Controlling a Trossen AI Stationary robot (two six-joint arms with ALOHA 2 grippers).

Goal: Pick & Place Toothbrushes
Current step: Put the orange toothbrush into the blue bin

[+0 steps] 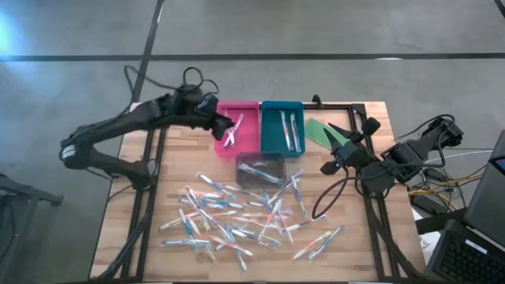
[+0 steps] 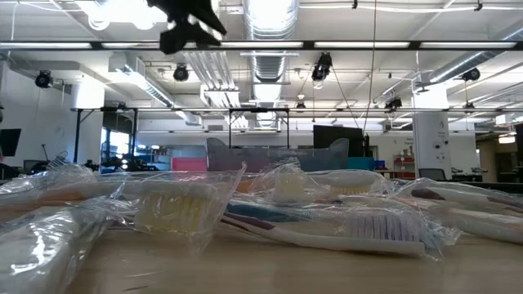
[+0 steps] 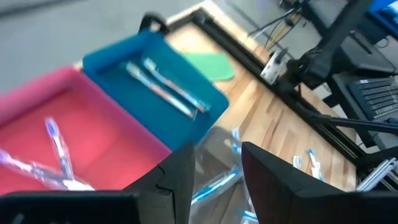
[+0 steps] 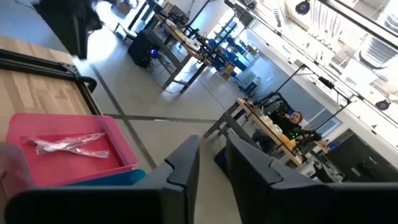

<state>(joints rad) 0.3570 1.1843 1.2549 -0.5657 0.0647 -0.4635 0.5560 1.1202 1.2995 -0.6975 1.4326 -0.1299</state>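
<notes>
Several wrapped toothbrushes (image 1: 237,219) lie loose on the near half of the wooden table. Two more lie crossed in the pink tray (image 1: 240,106) and show in the left wrist view (image 3: 57,152). Another two lie in the teal tray (image 1: 282,105), side by side (image 3: 169,92). My left gripper (image 1: 228,126) hangs open above the pink tray's left part, and its fingers (image 3: 217,154) have nothing between them. My right gripper (image 1: 330,162) is raised beside the table's right side, pointing level. Its fingers (image 4: 213,148) stand a narrow gap apart and hold nothing.
A clear tray (image 1: 260,162) with a few toothbrushes stands just near of the coloured trays. A flat green piece (image 1: 318,130) lies right of the teal tray. Black frame rails (image 1: 371,205) run along the table's sides. Cables and a laptop (image 1: 473,237) sit at the right.
</notes>
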